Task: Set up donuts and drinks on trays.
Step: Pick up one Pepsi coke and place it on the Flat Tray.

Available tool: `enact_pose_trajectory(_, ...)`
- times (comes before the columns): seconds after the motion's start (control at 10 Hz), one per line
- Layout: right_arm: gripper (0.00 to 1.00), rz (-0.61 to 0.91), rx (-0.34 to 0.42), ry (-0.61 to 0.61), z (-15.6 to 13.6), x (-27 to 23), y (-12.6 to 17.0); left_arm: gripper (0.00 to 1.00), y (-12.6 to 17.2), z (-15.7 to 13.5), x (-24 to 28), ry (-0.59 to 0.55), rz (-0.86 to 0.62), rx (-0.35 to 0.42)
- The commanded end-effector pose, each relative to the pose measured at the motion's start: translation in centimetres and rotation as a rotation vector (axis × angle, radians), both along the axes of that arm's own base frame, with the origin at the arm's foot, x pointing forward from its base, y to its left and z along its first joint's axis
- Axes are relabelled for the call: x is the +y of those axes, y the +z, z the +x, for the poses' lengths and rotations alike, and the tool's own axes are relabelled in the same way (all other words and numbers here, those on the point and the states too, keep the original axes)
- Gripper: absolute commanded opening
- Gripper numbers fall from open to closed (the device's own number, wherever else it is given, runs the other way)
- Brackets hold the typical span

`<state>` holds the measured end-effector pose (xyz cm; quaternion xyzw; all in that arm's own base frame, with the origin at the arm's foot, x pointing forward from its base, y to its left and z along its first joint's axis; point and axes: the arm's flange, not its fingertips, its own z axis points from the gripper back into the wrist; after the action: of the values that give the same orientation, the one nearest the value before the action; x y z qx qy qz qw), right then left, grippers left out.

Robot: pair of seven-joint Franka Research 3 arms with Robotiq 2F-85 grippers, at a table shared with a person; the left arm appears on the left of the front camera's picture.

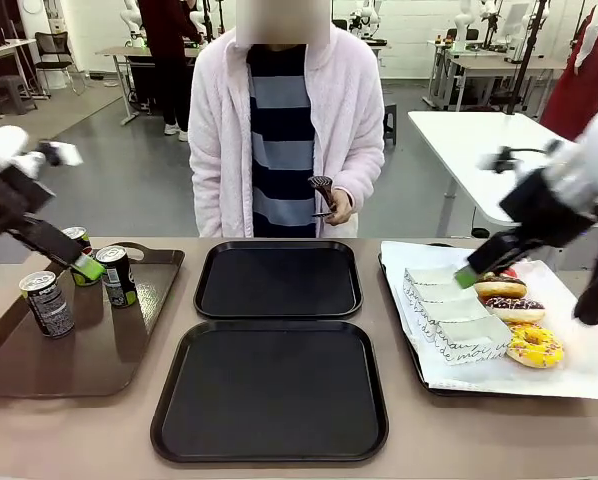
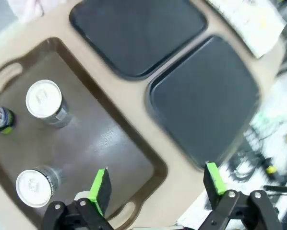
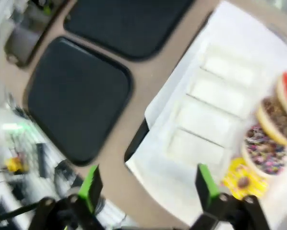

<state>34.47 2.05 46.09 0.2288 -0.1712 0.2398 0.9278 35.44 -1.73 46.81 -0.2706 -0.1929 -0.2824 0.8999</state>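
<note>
Right, the trays point(image 1: 269, 390) lay bare, and both the left gripper point(image 2: 156, 176) by the cans point(image 1: 116, 275) at left and the right gripper point(image 3: 146, 173) by the donuts point(image 1: 501, 288) gaped empty, first pickups seemingly next.

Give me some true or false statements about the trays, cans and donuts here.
The far black tray and the near black tray hold nothing. True.
Three cans stand on the brown tray. True.
The left claw is shut on a can. False: it is open and holds nothing.
The donuts lie on the brown tray. False: they lie on the paper-lined tray, beside white sleeves.
</note>
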Motion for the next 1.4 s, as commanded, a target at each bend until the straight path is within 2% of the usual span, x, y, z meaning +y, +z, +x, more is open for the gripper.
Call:
enact_pose_trajectory(0.0,1.00,0.504,0.198,-0.138,1.4,-5.6,-1.7,1.00,-0.7,1.3,3.7,0.081,-0.564,0.181)
enact_pose_trajectory(0.1,1.00,0.610,0.241,-0.135,1.9,-8.9,-2.4,1.00,-0.9,1.8,6.2,0.093,-0.636,0.220)
enact_pose_trajectory(0.2,1.00,0.707,0.251,-0.152,1.8,-12.3,-2.7,1.00,-1.1,1.9,8.9,0.133,-0.700,0.223)
enact_pose_trajectory(0.4,1.00,0.833,0.203,-0.196,0.2,-17.9,-2.0,1.00,-2.0,0.7,13.7,0.171,-0.818,0.229)
enact_pose_trajectory(0.8,1.00,0.776,0.252,-0.283,-2.6,-24.5,-1.0,1.00,-2.6,-0.9,18.4,0.239,-0.831,0.241)
enact_pose_trajectory(1.1,1.00,0.773,0.262,-0.362,-4.9,-28.3,-0.2,1.00,-3.0,-1.8,21.8,0.310,-0.751,0.253)
enact_pose_trajectory(1.3,1.00,0.787,0.245,-0.358,-5.6,-29.0,-0.2,1.00,-2.4,-2.5,23.1,0.354,-0.654,0.260)
